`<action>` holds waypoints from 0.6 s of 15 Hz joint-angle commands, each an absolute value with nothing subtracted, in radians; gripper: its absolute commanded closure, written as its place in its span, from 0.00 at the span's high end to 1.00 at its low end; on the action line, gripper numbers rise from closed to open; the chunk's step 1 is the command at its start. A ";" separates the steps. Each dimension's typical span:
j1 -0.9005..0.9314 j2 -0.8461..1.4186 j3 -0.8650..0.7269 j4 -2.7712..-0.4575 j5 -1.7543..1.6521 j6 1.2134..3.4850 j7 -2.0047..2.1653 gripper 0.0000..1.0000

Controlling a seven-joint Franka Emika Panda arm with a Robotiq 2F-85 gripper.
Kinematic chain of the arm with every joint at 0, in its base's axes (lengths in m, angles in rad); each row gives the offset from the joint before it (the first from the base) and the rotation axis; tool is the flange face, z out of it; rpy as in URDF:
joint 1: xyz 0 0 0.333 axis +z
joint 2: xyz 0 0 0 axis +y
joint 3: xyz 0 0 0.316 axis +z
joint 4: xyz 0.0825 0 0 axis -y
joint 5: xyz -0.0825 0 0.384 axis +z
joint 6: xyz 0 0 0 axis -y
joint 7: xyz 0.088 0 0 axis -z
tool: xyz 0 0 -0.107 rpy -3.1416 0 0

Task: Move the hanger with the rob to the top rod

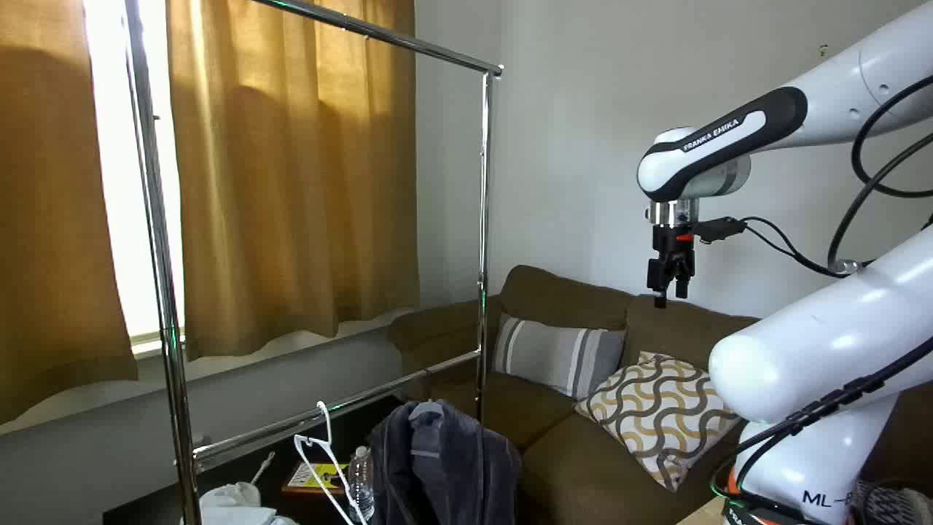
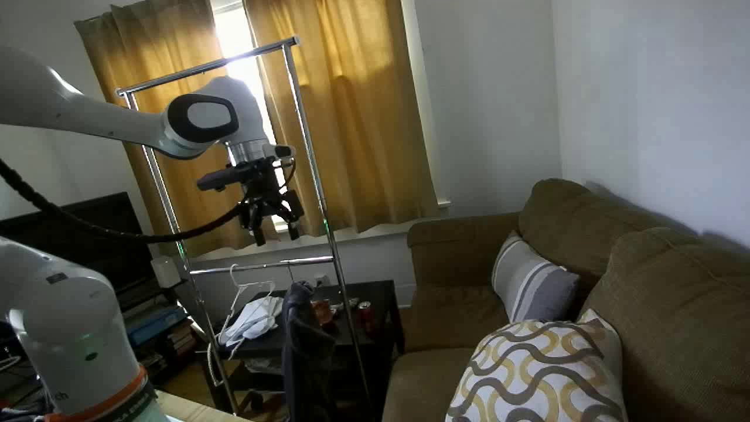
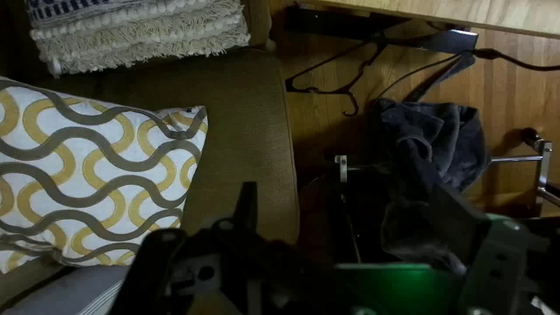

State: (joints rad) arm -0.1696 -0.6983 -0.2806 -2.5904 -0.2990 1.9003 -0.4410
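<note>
The long dark grey-blue robe [image 1: 455,467] hangs low on the clothes rack. It also shows in an exterior view [image 2: 302,351] and in the wrist view [image 3: 455,140]. Its hanger is mostly hidden inside the shoulders; a thin hook [image 2: 290,272] shows at the lower bar [image 2: 263,265]. The shiny top rod [image 1: 393,36] is bare where it shows, and it also shows in an exterior view [image 2: 205,68]. My gripper [image 1: 671,297] is open and empty, above the robe's height and apart from the rack. Its fingers are wide apart in the wrist view [image 3: 348,190].
A white hanger [image 1: 328,452] hangs on the lower bar beside the robe. The rack's vertical poles [image 1: 484,240] stand on both sides. A brown sofa [image 2: 469,293] with pillows stands nearby. A black table [image 2: 375,293] holds small items. Another dark hanger [image 3: 341,91] shows near the floor.
</note>
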 commanded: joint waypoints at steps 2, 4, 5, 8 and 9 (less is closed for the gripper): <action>-0.165 -0.699 -0.283 -2.589 -0.301 1.897 -0.439 1.00; -0.165 -0.699 -0.283 -2.589 -0.301 1.897 -0.439 1.00; -0.165 -0.699 -0.283 -2.589 -0.301 1.897 -0.439 1.00; -0.109 -0.605 -0.308 -2.588 -0.243 1.953 -0.480 1.00; -0.090 -0.590 -0.301 -2.599 -0.225 1.972 -0.486 1.00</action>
State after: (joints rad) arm -0.1529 -0.6777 -0.2846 -2.5915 -0.2783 1.9080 -0.4545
